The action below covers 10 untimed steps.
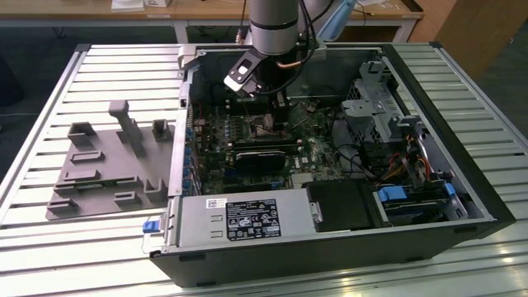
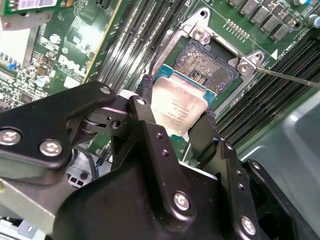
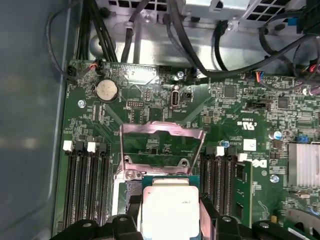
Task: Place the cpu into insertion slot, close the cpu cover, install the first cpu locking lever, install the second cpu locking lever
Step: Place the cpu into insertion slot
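Presently: step one of four is under way.

Exterior view, left to right. A grey fixture tray (image 1: pixel 107 167) lies on the slatted worktop (image 1: pixel 123 68) at nine o'clock from the open computer case (image 1: pixel 330 260). The arm (image 1: pixel 272 25) reaches into the case from twelve o'clock. The power supply (image 1: pixel 239 219) sits at six o'clock of the board. The drive cage (image 1: pixel 375 105) and loose cables (image 1: pixel 355 162) are at three o'clock.

The claw (image 2: pixel 177 102) is closed on the cpu (image 2: pixel 175 112), one finger on each of two opposite edges, silver face toward the camera. The cpu hangs tilted over the insertion slot (image 2: pixel 207 65) and overlaps its nearer corner. Most of the slot's contact field is bare. Judged: not seated yet.

The cpu cover (image 3: pixel 162 131) is hinged up and open, with green board visible through its window. One thin locking lever (image 2: pixel 290 77) stands unlatched just beside the slot. I cannot make out the second lever. Left to do: seating the cpu, closing the cover, both levers.

In the way: memory slots (image 3: pixel 90 185) flank the socket closely on both sides, and the raised cover stands just past it. Judged: little room for the fingers. The cables are well apart from the socket.
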Tool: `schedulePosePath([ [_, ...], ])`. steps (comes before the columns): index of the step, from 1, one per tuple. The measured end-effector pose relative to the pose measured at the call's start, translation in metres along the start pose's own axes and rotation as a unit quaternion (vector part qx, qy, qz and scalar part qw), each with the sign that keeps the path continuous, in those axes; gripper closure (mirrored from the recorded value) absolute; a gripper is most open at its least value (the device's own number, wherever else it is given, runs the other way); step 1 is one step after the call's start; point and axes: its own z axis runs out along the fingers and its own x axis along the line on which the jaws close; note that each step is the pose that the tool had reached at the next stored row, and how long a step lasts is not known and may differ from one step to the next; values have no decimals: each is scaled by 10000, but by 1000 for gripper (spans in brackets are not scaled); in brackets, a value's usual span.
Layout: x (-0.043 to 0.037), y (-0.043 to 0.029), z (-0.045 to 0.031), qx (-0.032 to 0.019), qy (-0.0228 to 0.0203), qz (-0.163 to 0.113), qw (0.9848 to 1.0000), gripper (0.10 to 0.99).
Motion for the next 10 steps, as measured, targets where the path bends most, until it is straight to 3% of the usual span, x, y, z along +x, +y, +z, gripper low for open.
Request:
schedulePosePath([
  [4,22,-51,55,-43,-2,3,10000,549],
  [10,55,-107,105,-52,-3,3,10000,549],
])
